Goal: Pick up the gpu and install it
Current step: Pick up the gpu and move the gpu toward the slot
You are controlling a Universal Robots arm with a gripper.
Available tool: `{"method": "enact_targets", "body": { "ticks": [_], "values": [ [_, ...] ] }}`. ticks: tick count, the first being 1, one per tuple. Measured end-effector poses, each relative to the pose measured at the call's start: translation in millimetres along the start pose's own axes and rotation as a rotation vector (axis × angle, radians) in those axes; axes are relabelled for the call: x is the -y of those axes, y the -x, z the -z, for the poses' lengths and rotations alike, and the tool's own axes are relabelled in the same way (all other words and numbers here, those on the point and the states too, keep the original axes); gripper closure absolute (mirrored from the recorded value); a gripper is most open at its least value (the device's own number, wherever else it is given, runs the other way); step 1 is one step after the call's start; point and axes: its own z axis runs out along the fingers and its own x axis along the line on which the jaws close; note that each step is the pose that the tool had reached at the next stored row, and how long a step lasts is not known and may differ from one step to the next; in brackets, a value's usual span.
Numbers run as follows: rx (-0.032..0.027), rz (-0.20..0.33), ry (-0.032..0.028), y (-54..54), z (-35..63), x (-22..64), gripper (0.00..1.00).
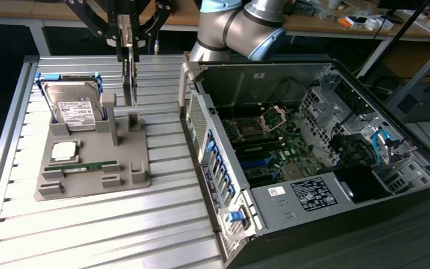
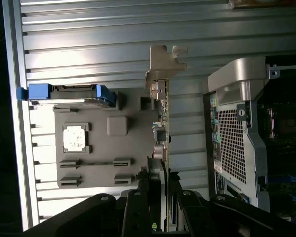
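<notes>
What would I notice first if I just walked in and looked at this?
The big open computer case on the exterior view's right grabs the eye first, its insides packed with boards and cables. Next comes the gripper near the top of that view, shut on the gpu, which hangs upright over the grey tray. A hard drive with blue rails stands in that tray.

Bright glare streaks the ribbed metal table (image 2: 88, 57), while the computer case (image 1: 267, 84) interior lies dim.
</notes>
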Motion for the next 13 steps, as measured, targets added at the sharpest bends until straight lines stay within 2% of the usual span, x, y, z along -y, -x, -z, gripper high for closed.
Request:
{"method": "enact_targets", "body": {
  "ticks": [13],
  "values": [
    [0.0,0.0,0.0,3.6,0.1,3.9,0.73]
  ]
}}
